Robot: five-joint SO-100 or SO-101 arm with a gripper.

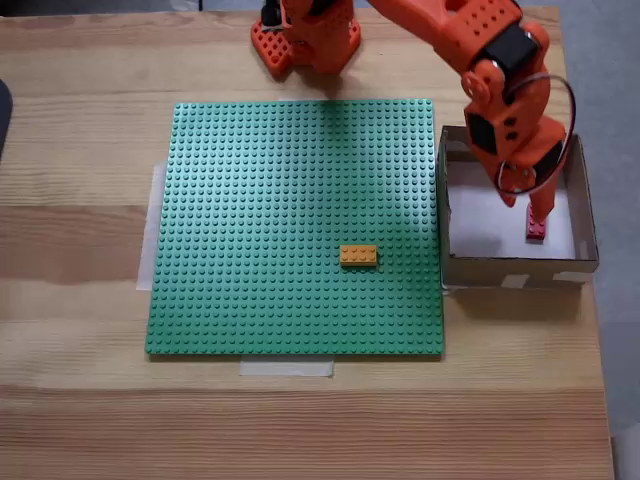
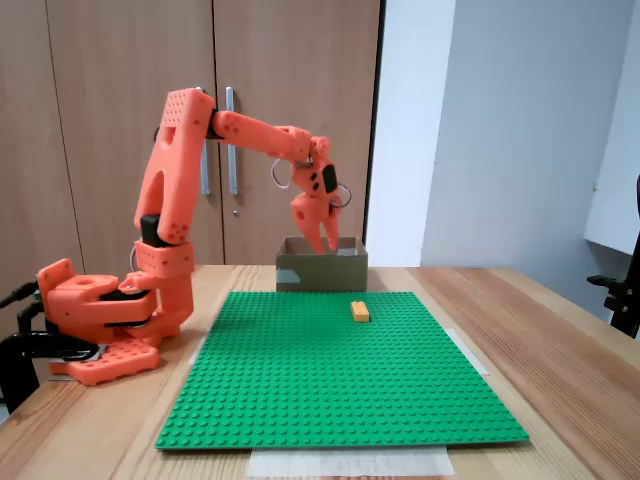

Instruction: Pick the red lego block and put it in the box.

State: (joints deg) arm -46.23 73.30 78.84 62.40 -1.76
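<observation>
The red lego block (image 1: 537, 228) lies inside the box (image 1: 455, 265), on its white bottom near the right wall in a fixed view. My orange gripper (image 1: 541, 207) hangs right over it, its fingertip close above the block. From the side, the gripper (image 2: 322, 246) points down at the rim of the box (image 2: 320, 272), and its two fingers stand apart with nothing seen between them. The box walls hide the block from that side.
A green studded baseplate (image 1: 290, 220) is taped to the wooden table, left of the box. An orange-yellow brick (image 1: 359, 256) sits on it near its right side. The arm's base (image 1: 305, 35) stands at the table's far edge.
</observation>
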